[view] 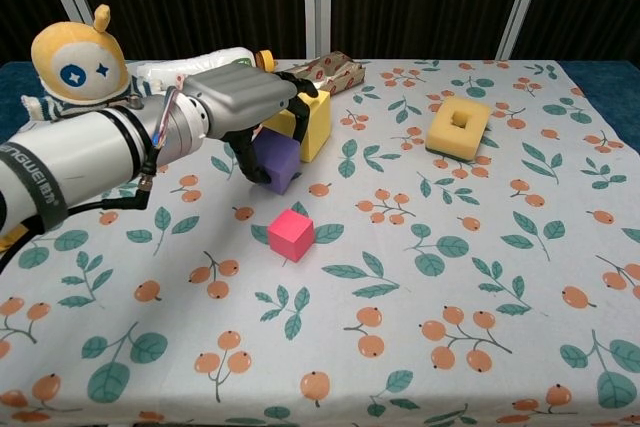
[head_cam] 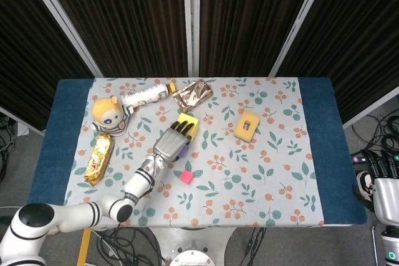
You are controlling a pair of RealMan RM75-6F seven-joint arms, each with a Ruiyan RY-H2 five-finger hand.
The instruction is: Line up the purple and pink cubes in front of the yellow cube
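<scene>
Purple cube point(view: 277, 161) sits pinched in our left hand point(view: 243, 107), touching the yellow cube point(view: 307, 121) at its one o'clock; the pink cube point(view: 291, 234) waits at six.

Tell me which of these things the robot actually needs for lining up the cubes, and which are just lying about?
Needed: purple cube, held in the left hand; pink cube; yellow cube.

Lying about: plush toy, bottle, two foil packets, yellow foam block.

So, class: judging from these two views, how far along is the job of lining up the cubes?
Nothing is finished yet. The left hand holds the purple cube just in front of the yellow cube, not released. The pink cube sits untouched nearer the front edge, apart from both. The right hand waits off the table.
</scene>
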